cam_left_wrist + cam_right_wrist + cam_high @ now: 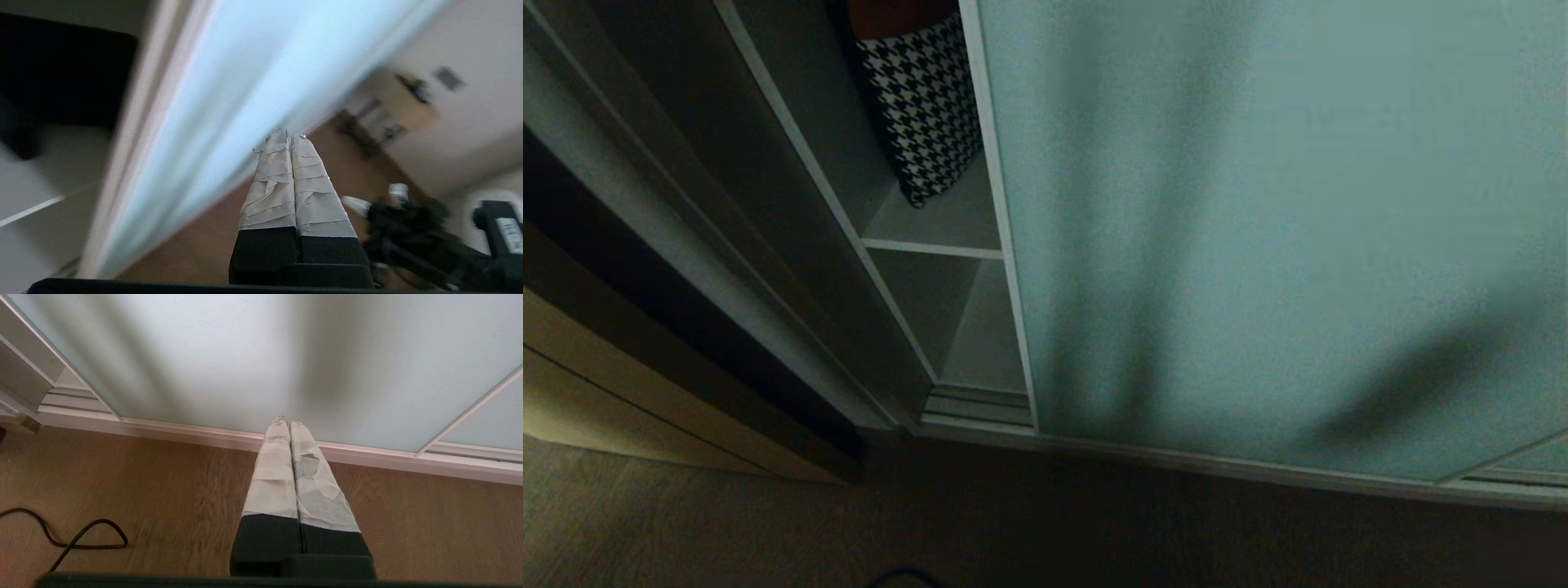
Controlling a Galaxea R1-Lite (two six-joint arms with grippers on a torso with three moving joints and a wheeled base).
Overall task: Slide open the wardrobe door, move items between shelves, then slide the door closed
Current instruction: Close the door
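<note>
A houndstooth cushion (923, 106) (tilted) rests on the upper shelf (947, 220).

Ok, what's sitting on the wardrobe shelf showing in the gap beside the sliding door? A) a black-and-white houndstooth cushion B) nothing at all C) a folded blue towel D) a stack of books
A: the head view shows a houndstooth cushion resting on the shelf left of the sliding door.

Floor (163, 490): brown wood-grain boards.
Cable (73, 539): black, looped on floor.
Far wall (470, 114): pale, perhaps with fittings.
</note>
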